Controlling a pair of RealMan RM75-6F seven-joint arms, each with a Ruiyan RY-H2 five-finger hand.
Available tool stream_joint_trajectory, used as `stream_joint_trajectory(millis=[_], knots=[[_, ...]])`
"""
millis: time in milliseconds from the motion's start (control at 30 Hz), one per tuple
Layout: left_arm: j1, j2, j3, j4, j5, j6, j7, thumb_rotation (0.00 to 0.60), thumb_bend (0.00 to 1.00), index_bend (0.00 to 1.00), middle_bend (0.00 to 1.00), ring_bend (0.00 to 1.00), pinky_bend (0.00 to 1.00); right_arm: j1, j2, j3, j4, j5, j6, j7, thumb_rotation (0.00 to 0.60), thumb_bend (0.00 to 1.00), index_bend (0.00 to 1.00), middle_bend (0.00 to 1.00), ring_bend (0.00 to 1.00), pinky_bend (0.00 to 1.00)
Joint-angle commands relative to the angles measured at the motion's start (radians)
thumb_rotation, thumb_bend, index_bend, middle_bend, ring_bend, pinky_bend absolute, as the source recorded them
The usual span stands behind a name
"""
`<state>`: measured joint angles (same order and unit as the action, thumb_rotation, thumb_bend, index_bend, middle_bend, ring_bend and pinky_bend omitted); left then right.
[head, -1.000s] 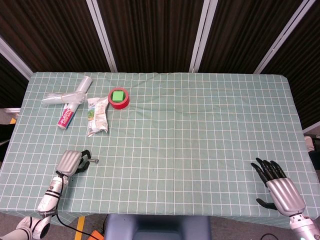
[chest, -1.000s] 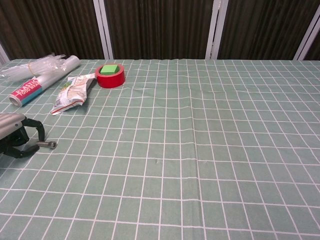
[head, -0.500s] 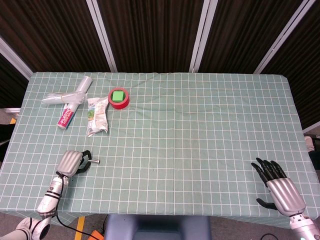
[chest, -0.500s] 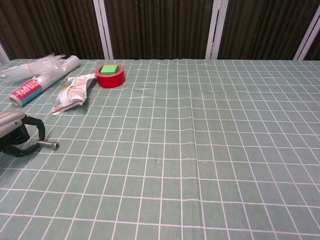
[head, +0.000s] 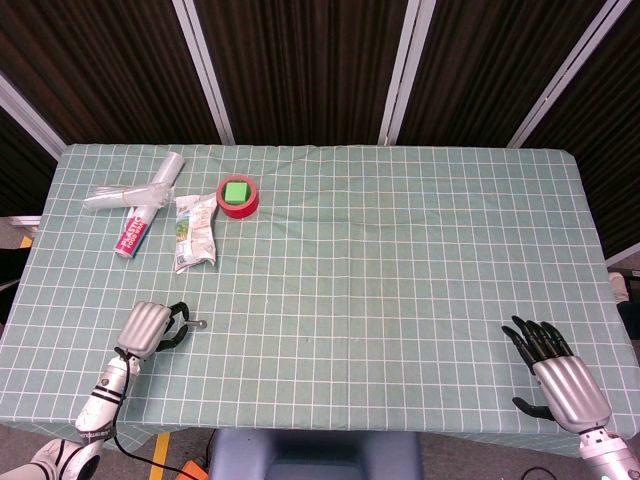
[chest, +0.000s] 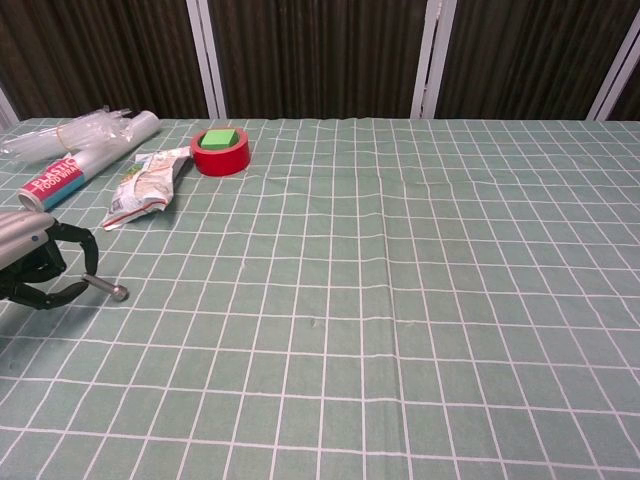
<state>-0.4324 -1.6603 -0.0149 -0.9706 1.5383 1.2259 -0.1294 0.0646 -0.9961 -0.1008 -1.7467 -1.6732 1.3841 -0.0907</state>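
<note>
Green checked cloth over the whole table, faintly creased down the middle; dark slatted panels with pale uprights behind. Near the tape roll, at the far left: a green block inside it, a crumpled packet just beside, a wrap tube and a clear bag further left. Well nearer than the roll, by the front-left edge: left hand, fingers curled, thumb and a fingertip pinching a small bolt by one end, its head just off or on the cloth, hard to tell. Far across from the roll, at the front-right corner: right hand, fingers spread and holding nothing, palm down. Left hand cut off by the chest view's edge; right hand absent from that view. Packet print too small to read.
</note>
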Motion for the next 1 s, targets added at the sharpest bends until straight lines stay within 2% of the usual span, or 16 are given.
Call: stream_joint_trajectory(millis=[33, 333, 600, 733, 800, 833, 867, 900, 1000], knots=[[-0.002, 0.015, 0.003, -0.044, 0.006, 0.005, 0.034, 0.600, 0.40, 0.53, 1.00, 1.00, 1.00, 0.000, 0.001, 0.000, -0.002, 0.001, -0.002, 0.000, 0.600, 0.24, 0.00, 0.00, 0.00, 0.00], [-0.016, 0.026, -0.004, -0.115, -0.001, -0.012, 0.094, 0.600, 0.40, 0.49, 1.00, 1.00, 1.00, 0.001, 0.008, -0.003, -0.007, 0.001, -0.005, 0.001, 0.600, 0.24, 0.00, 0.00, 0.00, 0.00], [-0.018, 0.034, -0.004, -0.133, -0.002, -0.012, 0.104, 0.600, 0.40, 0.35, 1.00, 1.00, 1.00, 0.002, 0.009, -0.003, -0.009, 0.003, -0.008, 0.001, 0.600, 0.24, 0.00, 0.00, 0.00, 0.00], [-0.003, 0.056, 0.005, -0.155, 0.018, 0.030, 0.121, 0.600, 0.40, 0.29, 1.00, 1.00, 1.00, 0.001, 0.010, -0.003, -0.009, 0.001, -0.005, 0.001, 0.600, 0.24, 0.00, 0.00, 0.00, 0.00], [0.028, 0.088, 0.017, -0.194, 0.049, 0.110, 0.127, 0.600, 0.40, 0.25, 0.99, 0.99, 1.00, 0.000, 0.011, -0.003, -0.009, 0.001, -0.002, 0.004, 0.600, 0.24, 0.00, 0.00, 0.00, 0.00], [0.048, 0.107, 0.026, -0.220, 0.068, 0.156, 0.119, 0.600, 0.39, 0.21, 0.92, 0.95, 1.00, -0.001, 0.012, -0.002, -0.008, 0.001, -0.001, 0.005, 0.600, 0.24, 0.00, 0.00, 0.00, 0.00], [0.072, 0.131, 0.041, -0.253, 0.090, 0.205, 0.102, 0.600, 0.39, 0.17, 0.78, 0.82, 0.94, -0.001, 0.011, -0.001, -0.007, 0.002, 0.000, 0.005, 0.600, 0.24, 0.00, 0.00, 0.00, 0.00], [0.088, 0.149, 0.055, -0.277, 0.107, 0.235, 0.088, 0.600, 0.39, 0.15, 0.68, 0.72, 0.88, -0.001, 0.011, -0.001, -0.007, 0.003, 0.001, 0.005, 0.600, 0.24, 0.00, 0.00, 0.00, 0.00], [0.116, 0.187, 0.084, -0.324, 0.135, 0.280, 0.068, 0.600, 0.39, 0.07, 0.32, 0.34, 0.55, -0.001, 0.011, -0.001, -0.006, 0.004, -0.001, 0.005, 0.600, 0.24, 0.00, 0.00, 0.00, 0.00]])
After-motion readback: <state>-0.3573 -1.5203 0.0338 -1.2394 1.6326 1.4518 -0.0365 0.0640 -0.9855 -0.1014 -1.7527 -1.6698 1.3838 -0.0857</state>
